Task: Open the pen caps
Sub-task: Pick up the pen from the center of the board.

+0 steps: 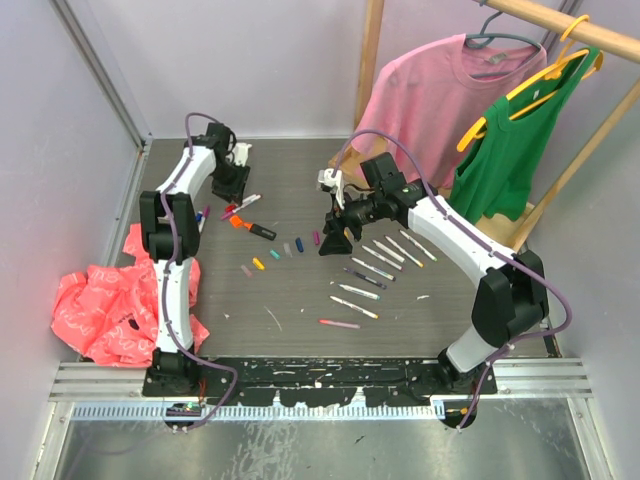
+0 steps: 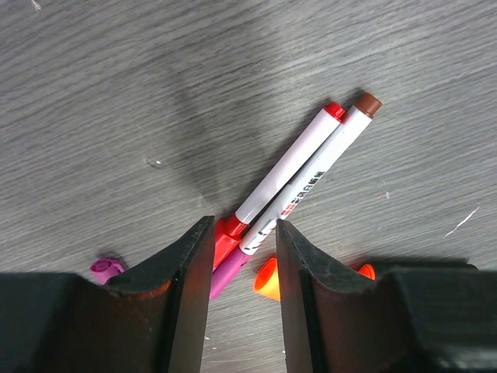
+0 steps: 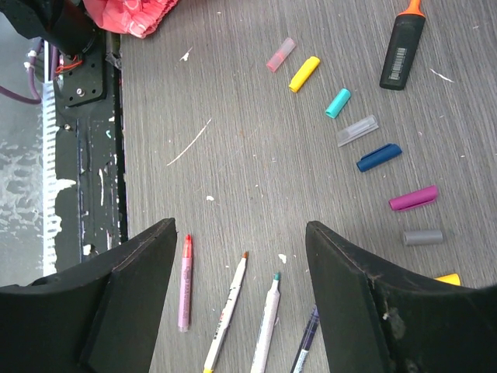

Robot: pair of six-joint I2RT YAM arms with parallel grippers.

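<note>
Top view: L gripper (image 1: 236, 190) is down at far left over a small heap of capped pens (image 1: 240, 207). R gripper (image 1: 333, 240) hangs mid-table, betw. a row of loose caps (image 1: 275, 254) and a fan of bare pens (image 1: 375, 265). Judging by that, the job is well along: most pens are uncapped, and the heap by L is what's left. Marker (image 1: 262, 232) lies just beside the heap. Pink cloth (image 1: 100, 300) sits by L arm's base; sweater (image 1: 430, 90) and green top (image 1: 510, 140) hang far right. None are in the way.

L wrist: jaws narrow, straddling the near ends of two pens lying side by side and touching: red pen (image 2: 283, 167), its red cap (image 2: 225, 237) on, and brown pen (image 2: 326, 151). Can't tell if they're pinched or only framed. Purple end (image 2: 227, 278) pokes out beneath; orange cap (image 2: 268, 280) and pink cap (image 2: 105, 269) are close by. Step, I'd say: picking up one capped pen. Snag: two barrels in the gap. Next move needs one pen only, lifted clear and turned so R can reach its cap.

R wrist: jaws wide, nothing betw. them. Below are uncapped pens, e.g. pink pen (image 3: 185, 284). Loose caps lie to the right, e.g. blue cap (image 3: 379, 157) and yellow cap (image 3: 304, 73). R prob. waits; it'll need to close on the cap end alone, not the barrel.
</note>
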